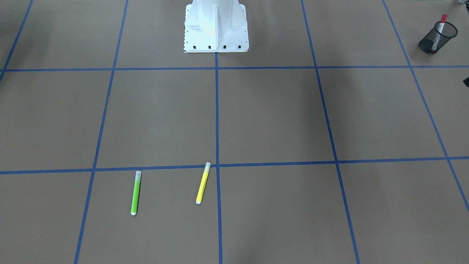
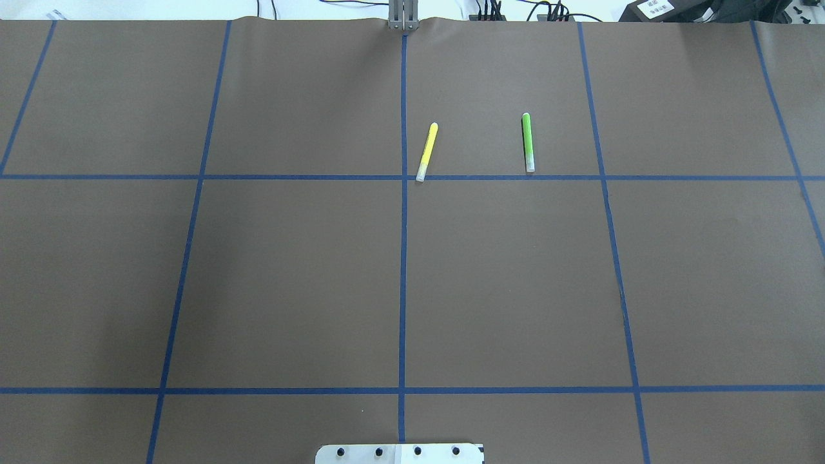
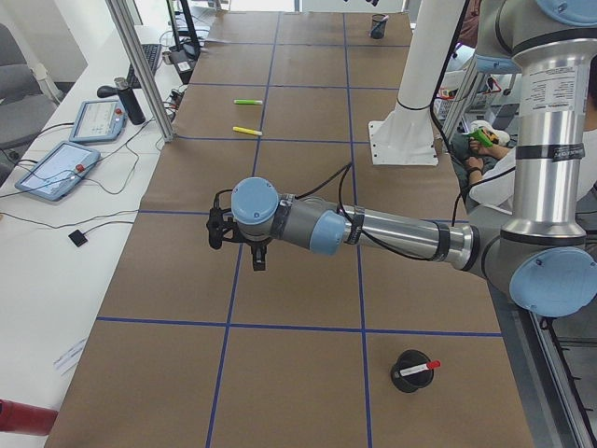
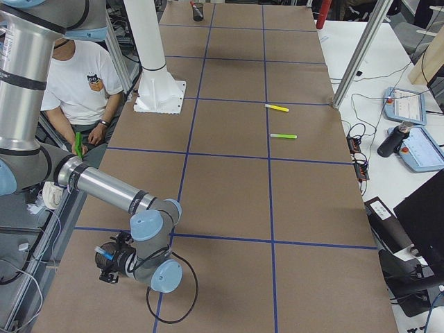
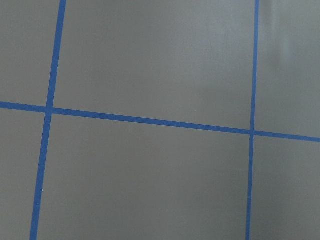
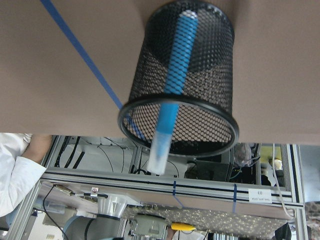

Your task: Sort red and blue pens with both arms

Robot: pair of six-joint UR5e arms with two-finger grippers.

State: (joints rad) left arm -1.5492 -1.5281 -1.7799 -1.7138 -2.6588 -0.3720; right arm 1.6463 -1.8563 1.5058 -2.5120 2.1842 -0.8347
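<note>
at table ends | left pincer [image 3: 258, 261], right pincer [image 4: 105, 267]: grip state cannot tell | blue pen [image 6: 172, 95] stands in mesh cup [image 6: 150, 107]

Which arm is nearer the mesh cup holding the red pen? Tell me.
Left. The left arm reaches over the table end holding the mesh cup; the right arm is at the opposite end.

Green marker [image 1: 136, 192] and yellow marker [image 1: 203, 183] lie apart on the table [image 1: 274, 117].
</note>
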